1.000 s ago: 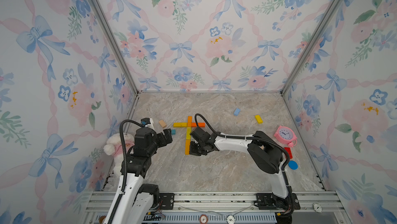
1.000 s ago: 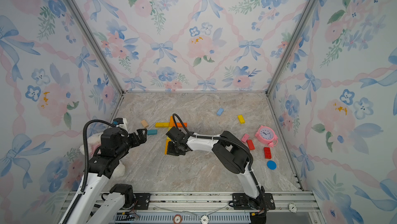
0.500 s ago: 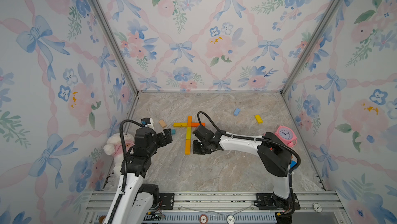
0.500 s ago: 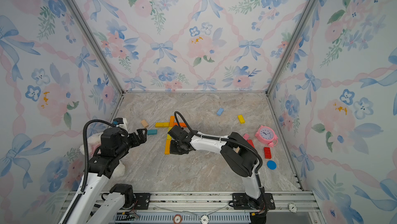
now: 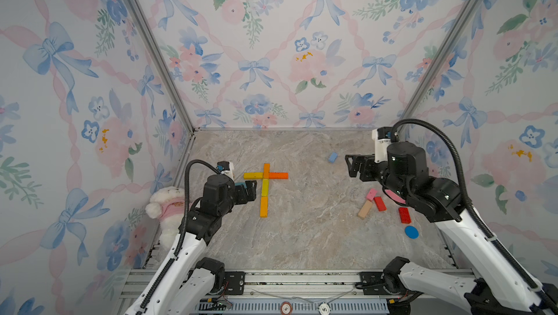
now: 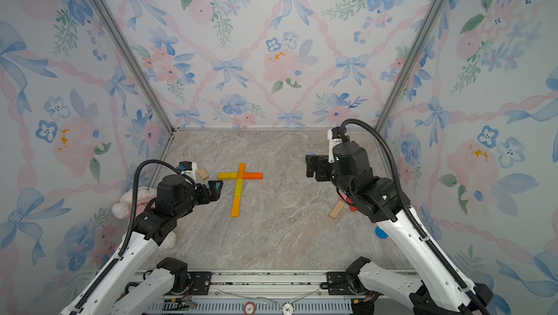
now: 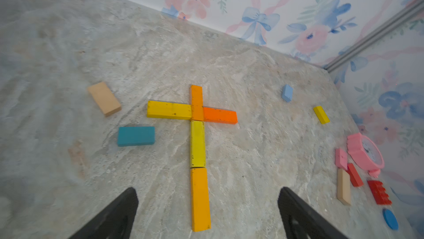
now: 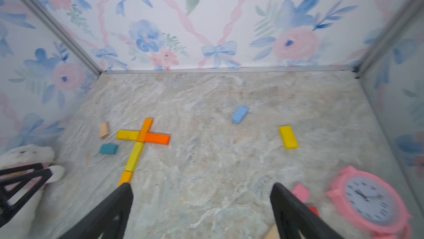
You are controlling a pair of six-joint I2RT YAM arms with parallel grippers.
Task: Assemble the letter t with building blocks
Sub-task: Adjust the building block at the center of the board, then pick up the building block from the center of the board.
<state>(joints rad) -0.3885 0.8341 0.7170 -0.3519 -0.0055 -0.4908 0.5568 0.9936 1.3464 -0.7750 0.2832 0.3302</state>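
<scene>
Over the table (image 5: pixel 302 238), the left gripper (image 7: pixel 207 188) and the right gripper (image 8: pixel 200 184) both were wide open and empty. Between them lay the block t (image 5: pixel 265 177), nearer the left. Only wrist views showed the loose yellow block (image 8: pixel 288 137); the right arm (image 5: pixel 422 189) hid it from above.

The t of blocks (image 5: pixel 265 176) lies centrally, clock (image 7: pixel 367 153) and loose blocks (image 5: pixel 380 203) to its right, plush toy (image 5: pixel 167 204) left.

I see five yellow and orange blocks (image 5: pixel 265 188) lying flat and touching, forming a t left of centre; a teal block (image 7: pixel 135 136) lies just left.
</scene>
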